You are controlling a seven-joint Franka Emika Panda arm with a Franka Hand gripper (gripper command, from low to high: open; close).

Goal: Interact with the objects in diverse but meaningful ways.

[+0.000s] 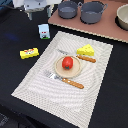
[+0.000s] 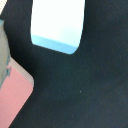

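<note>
Red tomato (image 1: 67, 63), yellow holed cheese wedge (image 1: 86, 50), white-blue milk carton (image 1: 44, 31)

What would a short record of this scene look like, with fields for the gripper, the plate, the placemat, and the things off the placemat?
gripper: gripper above the milk carton; open
plate: plate holds the tomato
placemat: placemat carries the plate, fork, knife, cheese wedge
off placemat: yellow box, milk carton
board: two grey pots
</note>
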